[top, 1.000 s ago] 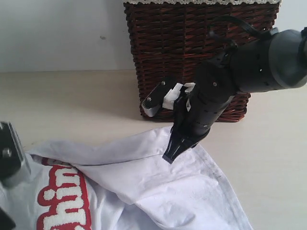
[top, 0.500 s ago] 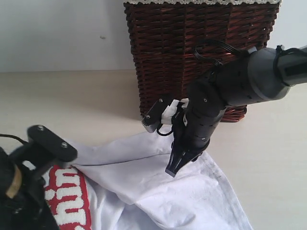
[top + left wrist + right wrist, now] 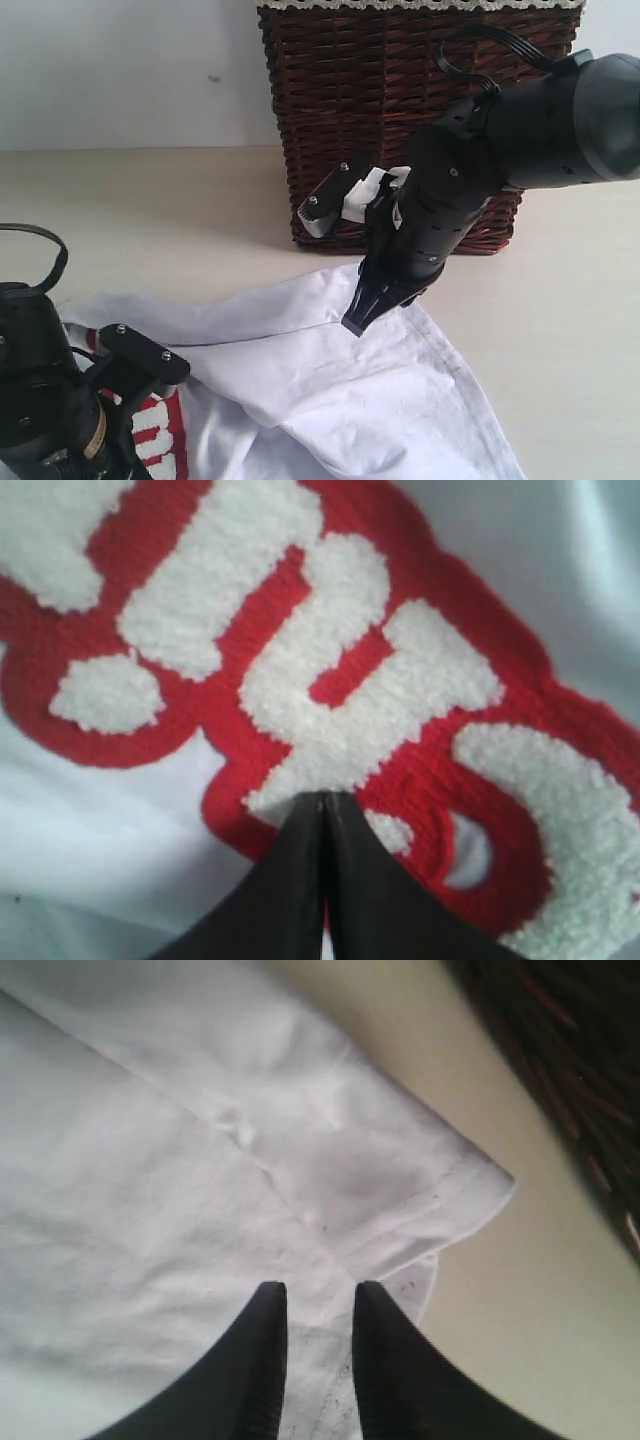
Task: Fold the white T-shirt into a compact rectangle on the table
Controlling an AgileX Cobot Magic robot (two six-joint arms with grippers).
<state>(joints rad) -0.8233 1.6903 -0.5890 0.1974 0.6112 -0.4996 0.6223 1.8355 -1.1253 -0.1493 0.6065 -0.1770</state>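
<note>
At the near left, the left hand [image 3: 322,802] has dropped low over the white T-shirt [image 3: 330,390] and snapped closed from a wide spread. Its tips now meet on the red-edged lettering [image 3: 330,680]. Whether any cloth is pinched between them cannot be told. This looks like a grab at the chest to start a fold, so the folding is at an early stage. The shirt lies rumpled on the cream surface [image 3: 150,200], spreading from near left to near right.

Further right, in front of the wicker basket [image 3: 400,90], the right hand [image 3: 319,1288] has barely shifted. Its fingers stand a little apart, and their tips hover above a hemmed corner at the shirt's far edge, gripping nothing.
</note>
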